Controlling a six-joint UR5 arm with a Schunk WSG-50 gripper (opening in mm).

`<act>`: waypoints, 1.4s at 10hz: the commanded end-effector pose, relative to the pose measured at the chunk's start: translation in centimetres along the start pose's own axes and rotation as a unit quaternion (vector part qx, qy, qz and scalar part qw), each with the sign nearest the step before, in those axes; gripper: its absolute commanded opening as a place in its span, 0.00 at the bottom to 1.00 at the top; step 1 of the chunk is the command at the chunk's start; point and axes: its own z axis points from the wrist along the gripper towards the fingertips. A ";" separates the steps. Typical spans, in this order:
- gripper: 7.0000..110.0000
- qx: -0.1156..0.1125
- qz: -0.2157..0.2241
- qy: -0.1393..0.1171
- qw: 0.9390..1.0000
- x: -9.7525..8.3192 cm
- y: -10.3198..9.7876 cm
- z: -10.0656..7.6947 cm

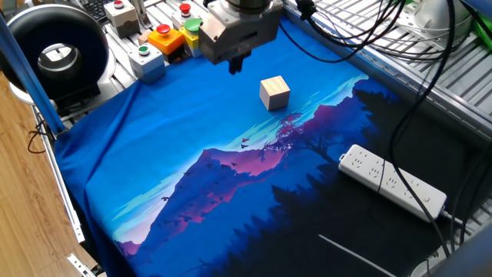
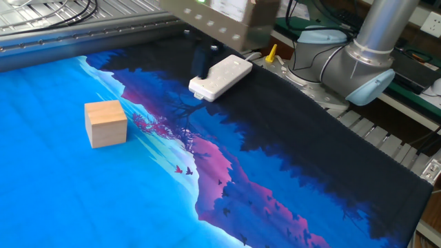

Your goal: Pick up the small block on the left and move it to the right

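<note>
Your small light-tan wooden cube [image 1: 274, 93] sits flat on the blue part of the landscape-printed cloth that covers the worktop [image 1: 154, 185], in the half nearer the edge lined with button boxes, resting on its own with nothing touching it. In the other fixed view the same cube [image 2: 105, 123] stands square near the left side of the cloth.

Your grey metal two-finger gripper [image 1: 234, 65] hangs above the cloth beside the cube, on the side toward the button boxes, clear of the cube. Its dark fingers point down; you cannot tell from either view whether the jaws are spread or pressed together, as they look blurred and bunched.

A white plastic power strip [image 1: 392, 183] lies on the dark part of the cloth, well apart from the cube. Grey, orange and yellow boxes with red and green buttons [image 1: 167, 36] stand along the worktop edge behind the gripper.
</note>
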 end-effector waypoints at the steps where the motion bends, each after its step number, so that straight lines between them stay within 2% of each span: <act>1: 0.00 -0.003 -0.009 -0.041 0.999 -2.2 -2.2 -0.6; 2: 0.00 0.013 -0.024 -0.046 0.999 -1.9 -3.8 -0.4; 3: 0.00 0.026 -0.057 -0.068 0.996 -1.8 -5.7 0.3; 4: 0.00 0.030 -0.072 -0.082 0.994 -1.6 -6.9 1.1; 5: 0.00 0.023 -0.069 -0.077 0.994 -0.9 -6.9 1.6; 8: 0.00 0.027 -0.066 -0.056 0.996 -0.2 -6.9 1.5; 10: 0.00 0.025 -0.049 -0.024 0.998 1.5 -7.0 1.7; 11: 0.00 0.015 -0.022 0.006 1.000 3.0 -6.6 1.7; 12: 0.00 -0.033 0.023 0.020 0.999 3.7 -4.2 1.7; 13: 0.00 -0.037 0.034 0.012 0.999 3.3 -3.9 1.7; 14: 0.00 -0.021 0.059 0.011 0.998 3.2 -4.7 1.7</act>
